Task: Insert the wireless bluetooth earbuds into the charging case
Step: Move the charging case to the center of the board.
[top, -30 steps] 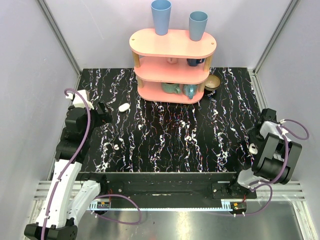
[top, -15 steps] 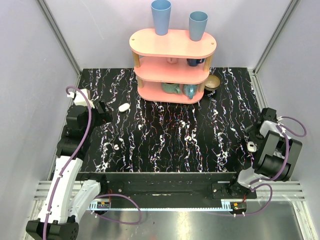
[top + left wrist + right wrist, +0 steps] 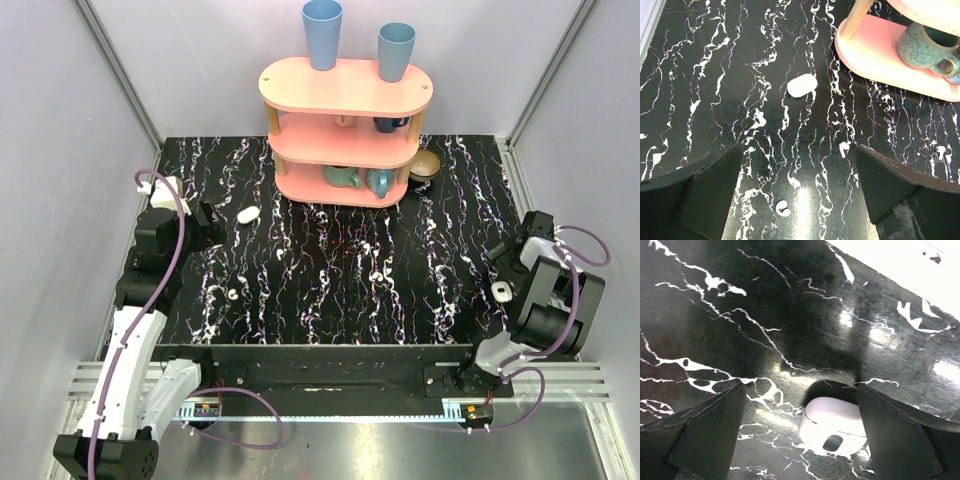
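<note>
The charging case (image 3: 832, 427) (image 3: 500, 291) is a shut white glossy oval with a thin seam and a dark oval spot. It lies on the black marbled table near the right edge. My right gripper (image 3: 800, 387) (image 3: 498, 282) hangs open over it, with the case between the fingers, close to the right finger. One white earbud (image 3: 783, 208) (image 3: 234, 294) lies below my open left gripper (image 3: 800, 150) (image 3: 210, 228), and another earbud (image 3: 843, 148) lies near its right finger. Nothing is held.
A second white oval thing (image 3: 801, 85) (image 3: 248, 214) lies ahead of the left gripper. A pink three-tier shelf (image 3: 345, 90) stands at the back with blue cups on top and mugs inside. A brown bowl (image 3: 425, 165) sits beside it. Grey walls close in both sides.
The right arm has shifted slightly back and left; the case sits a touch further left. The left arm edged a little toward the back.
</note>
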### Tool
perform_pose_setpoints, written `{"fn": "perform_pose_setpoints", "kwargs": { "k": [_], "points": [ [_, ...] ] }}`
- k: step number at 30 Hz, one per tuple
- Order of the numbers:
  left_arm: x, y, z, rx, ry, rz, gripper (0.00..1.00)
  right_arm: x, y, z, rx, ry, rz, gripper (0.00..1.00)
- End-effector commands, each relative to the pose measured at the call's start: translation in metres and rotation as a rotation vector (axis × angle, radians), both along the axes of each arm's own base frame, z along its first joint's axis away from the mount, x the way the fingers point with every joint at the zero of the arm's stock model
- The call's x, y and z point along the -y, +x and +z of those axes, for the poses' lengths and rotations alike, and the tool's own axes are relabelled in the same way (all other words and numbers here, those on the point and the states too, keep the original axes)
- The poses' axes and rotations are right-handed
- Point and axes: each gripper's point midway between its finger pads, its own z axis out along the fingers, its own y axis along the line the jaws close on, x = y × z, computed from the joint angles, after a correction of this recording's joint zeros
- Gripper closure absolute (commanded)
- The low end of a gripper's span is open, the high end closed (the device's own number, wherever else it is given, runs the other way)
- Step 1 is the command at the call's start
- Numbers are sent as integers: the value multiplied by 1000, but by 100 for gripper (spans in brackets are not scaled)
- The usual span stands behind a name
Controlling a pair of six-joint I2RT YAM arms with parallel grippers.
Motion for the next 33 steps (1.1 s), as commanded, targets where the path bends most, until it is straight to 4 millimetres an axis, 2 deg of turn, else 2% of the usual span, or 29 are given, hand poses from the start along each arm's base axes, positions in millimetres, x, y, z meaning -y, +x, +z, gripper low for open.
{"fn": "perform_pose_setpoints", "kwargs": {
  "k": [1, 5, 9, 16, 25, 30, 33],
  "points": [
    [2, 1, 13, 43, -14, -10, 1, -32, 4, -15, 36, 140, 20, 0],
    [0, 0, 16, 54, -14, -6, 1, -36, 4, -7, 49, 150, 30, 0],
    [1, -1, 17, 55, -16, -12, 1, -51, -1, -10, 50, 225, 19, 0],
    [2, -3, 18, 63, -19, -13, 1, -71, -7, -7, 81, 259, 23, 0],
    [-2, -10, 24, 91, -16, 2, 1, -83, -22, 3, 67, 263, 71, 0],
    [5, -7, 21, 70, -24, -30, 1, -110, -17, 19, 98, 316, 122, 0],
    [7, -7, 20, 62, -29, -40, 1, -103, -25, 16, 62, 258, 107, 0]
  ]
}}
